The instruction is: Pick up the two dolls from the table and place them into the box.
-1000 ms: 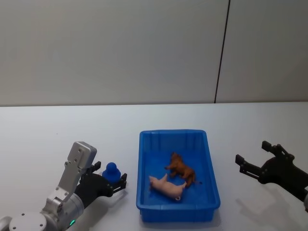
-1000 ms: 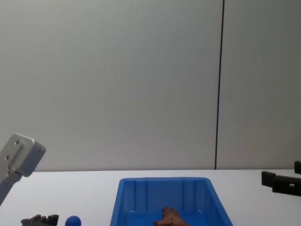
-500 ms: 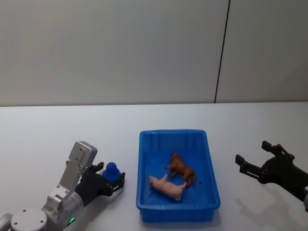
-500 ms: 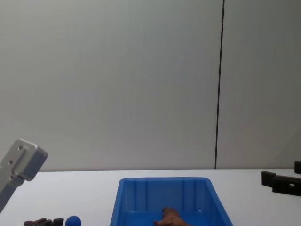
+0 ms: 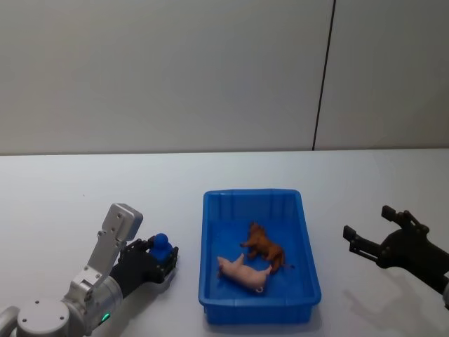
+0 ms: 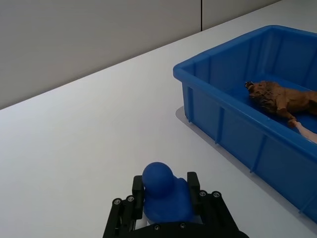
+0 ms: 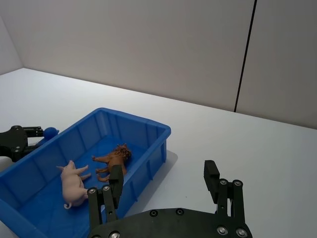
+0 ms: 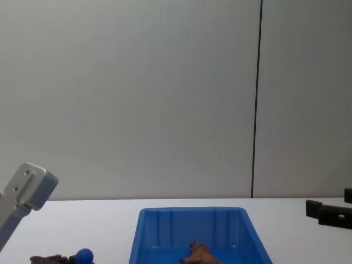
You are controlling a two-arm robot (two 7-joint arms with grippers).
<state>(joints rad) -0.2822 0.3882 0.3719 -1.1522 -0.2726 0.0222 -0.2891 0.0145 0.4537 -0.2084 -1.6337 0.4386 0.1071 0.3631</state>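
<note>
While you look down from the head camera, your left gripper (image 5: 160,257) sits nearest you on the left, its two fingers pressed against the sides of the small blue piece (image 5: 163,244). That piece stands upright with its round top upward, just left of the box (image 5: 258,309) and apart from its wall. From the left wrist, you see the blue piece (image 6: 164,191) seated between the black fingers (image 6: 137,196), with the box wall (image 6: 237,134) a little way off.

Inside the box, the pig (image 5: 243,272) lies nearer you, its long axis running from near right to far left, snout toward the left wall. Just beyond it lies the lion (image 5: 264,244), its body running near right to far left and its maned head at the far-left end; the two are just beside each other.

Your right gripper (image 5: 375,235) hangs well to the right of the box, fingers spread apart and holding nothing.

Everything sits on the plain white table (image 5: 84,189). Behind its far edge rises a pale grey wall (image 5: 175,70) with one dark vertical seam (image 5: 323,77).
</note>
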